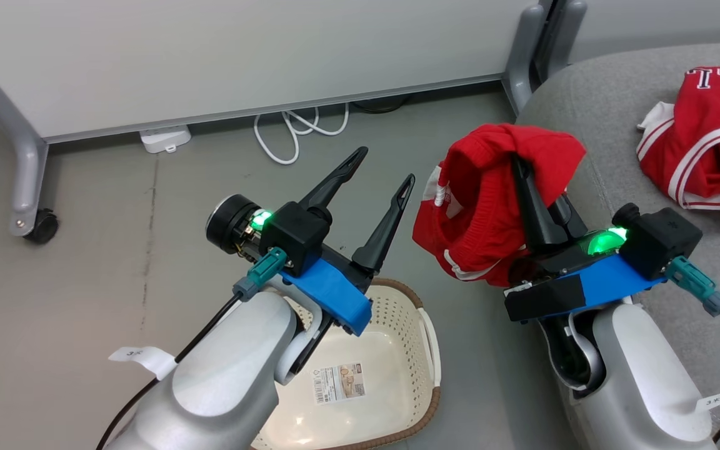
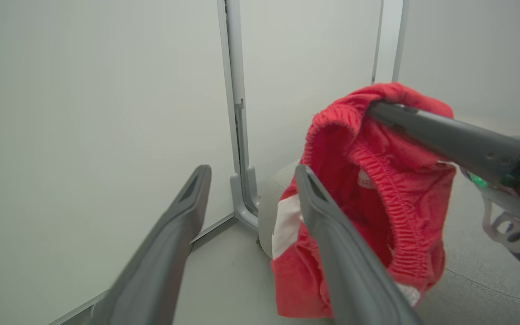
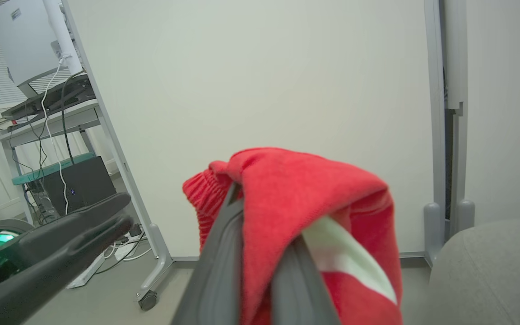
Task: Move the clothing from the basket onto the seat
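Observation:
The red shorts (image 1: 485, 206) hang in the air from my right gripper (image 1: 518, 162), which is shut on their waistband beside the seat's (image 1: 591, 100) left edge. The right wrist view shows the cloth (image 3: 305, 203) draped over the closed fingers (image 3: 224, 253). My left gripper (image 1: 385, 167) stands open over the floor, just left of the shorts (image 2: 377, 189), with nothing between its fingers (image 2: 332, 253). The red jersey (image 1: 704, 140) with white lettering lies on the grey seat at the far right. The cream basket (image 1: 416, 350) sits on the floor below my left arm, its label sticker (image 1: 338, 382) showing.
A white partition wall on wheeled grey legs (image 1: 29, 175) runs along the back, with a white cable (image 1: 297, 131) and a power strip (image 1: 163, 139) at its foot. A cart with equipment (image 3: 48, 135) stands off to the left in the right wrist view.

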Robot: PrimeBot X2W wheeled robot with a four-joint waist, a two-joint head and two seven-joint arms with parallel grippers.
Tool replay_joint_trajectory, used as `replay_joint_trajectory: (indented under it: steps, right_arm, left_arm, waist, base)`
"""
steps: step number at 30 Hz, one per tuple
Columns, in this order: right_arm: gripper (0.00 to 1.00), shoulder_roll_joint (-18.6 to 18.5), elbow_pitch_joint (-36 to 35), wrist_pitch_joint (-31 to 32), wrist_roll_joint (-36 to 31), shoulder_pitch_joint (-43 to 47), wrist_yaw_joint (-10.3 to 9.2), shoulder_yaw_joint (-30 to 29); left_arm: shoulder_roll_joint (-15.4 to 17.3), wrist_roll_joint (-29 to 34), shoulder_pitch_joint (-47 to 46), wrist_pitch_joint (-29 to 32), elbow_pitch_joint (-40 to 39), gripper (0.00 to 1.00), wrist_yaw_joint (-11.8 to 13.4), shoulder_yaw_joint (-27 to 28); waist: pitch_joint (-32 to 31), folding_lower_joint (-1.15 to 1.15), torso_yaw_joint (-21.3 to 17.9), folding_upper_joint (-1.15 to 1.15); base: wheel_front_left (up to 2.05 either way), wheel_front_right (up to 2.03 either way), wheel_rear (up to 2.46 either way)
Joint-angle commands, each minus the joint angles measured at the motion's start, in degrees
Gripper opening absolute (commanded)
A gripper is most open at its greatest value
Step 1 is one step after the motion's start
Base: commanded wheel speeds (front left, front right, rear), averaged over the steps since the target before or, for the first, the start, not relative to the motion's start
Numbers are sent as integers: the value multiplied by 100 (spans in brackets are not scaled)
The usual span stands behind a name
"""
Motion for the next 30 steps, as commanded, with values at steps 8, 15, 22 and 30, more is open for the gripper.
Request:
replay_joint_trajectory:
  steps: [8,15,22,30]
  right_arm:
    - [0,-106,-223,-2,-182,231,3,-194]
    - [0,-146,-404,-2,-279,395,3,-449]
    - [0,-160,-582,-2,-320,631,3,-670]
    - [0,-137,-692,-2,-332,806,3,-774]
  left_arm:
    - [45,31,-97,-1,13,100,16,-69]
    - [20,36,-161,11,46,100,-10,-159]
    - [-21,53,-201,9,91,100,-27,-247]
    - [-27,61,-227,-3,124,100,-10,-303]
  waist:
    - [176,0,-502,0]
    - [272,0,-885,0]
    - [339,0,-1189,0]
    - [391,0,-1384,0]
  base:
    - [0,0,0]
    - [0,0,0]
    - [0,0,0]
    - [0,0,0]
